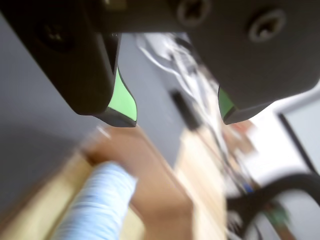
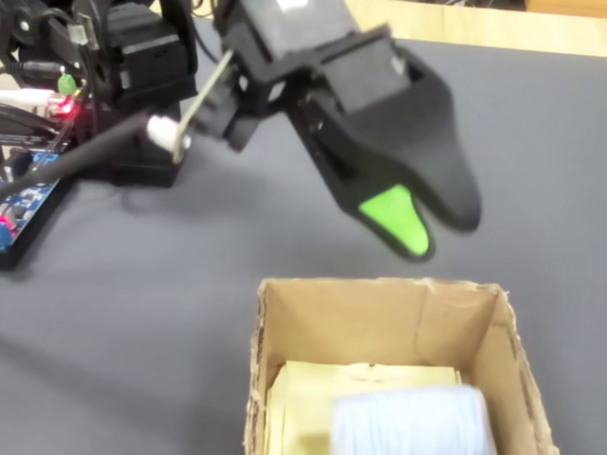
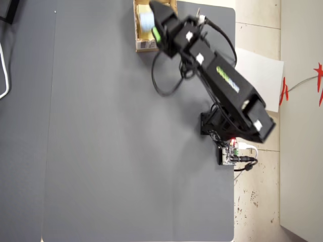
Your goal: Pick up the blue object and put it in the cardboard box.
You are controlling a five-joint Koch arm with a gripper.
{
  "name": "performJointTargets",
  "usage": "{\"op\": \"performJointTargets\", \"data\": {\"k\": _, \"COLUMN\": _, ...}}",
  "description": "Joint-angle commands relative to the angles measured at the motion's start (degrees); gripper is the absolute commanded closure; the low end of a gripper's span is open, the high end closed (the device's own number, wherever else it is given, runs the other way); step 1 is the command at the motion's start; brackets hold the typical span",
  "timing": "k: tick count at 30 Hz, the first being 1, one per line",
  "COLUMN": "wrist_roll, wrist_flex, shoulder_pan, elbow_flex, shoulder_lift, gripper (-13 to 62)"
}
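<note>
- I am reading the end effector (image 1: 177, 112) as parted and carrying nothing: in the wrist view its two green-padded tips are standing apart with clear space between them.
- The blue object (image 2: 413, 422) is lying inside the cardboard box (image 2: 379, 318), below the end effector and not touching it. In the fixed view it is resting on the pale inner floor, toward the near side of the box.
- The wrist view is showing the same thing, though blurred: the pale ridged lump (image 1: 97, 205) is sitting under the left tip, past the brown wall of the box (image 1: 160, 195).
- The end effector is hovering just above the far rim of the box, tips pointing down toward the opening. I judge that position is suiting a release over the opening, so the lump lands inside and not on the bench (image 2: 171, 284).
- In the overhead view the arm is reaching across to the box (image 3: 144, 45) at the bench edge.
- My judgement: the placing is looking complete; what remains is to draw the arm clear without catching the upright flaps.
</note>
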Motion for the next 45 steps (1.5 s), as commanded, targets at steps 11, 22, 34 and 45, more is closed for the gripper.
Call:
{"op": "performJointTargets", "data": {"k": 11, "wrist_roll": 13.36, "wrist_flex": -12.13, "shoulder_pan": -21.97, "elbow_flex": 13.80, "shoulder_lift": 15.12, "gripper": 17.0}}
{"op": "performJointTargets", "data": {"k": 22, "wrist_roll": 13.80, "wrist_flex": -16.44, "shoulder_pan": -35.24, "elbow_flex": 31.03, "shoulder_lift": 24.96, "gripper": 15.4}}
{"op": "performJointTargets", "data": {"k": 34, "wrist_roll": 13.71, "wrist_flex": -23.47, "shoulder_pan": -37.62, "elbow_flex": 50.89, "shoulder_lift": 32.08, "gripper": 15.4}}
{"op": "performJointTargets", "data": {"k": 45, "wrist_roll": 13.45, "wrist_flex": -20.21, "shoulder_pan": -40.78, "elbow_flex": 59.50, "shoulder_lift": 31.99, "gripper": 15.4}}
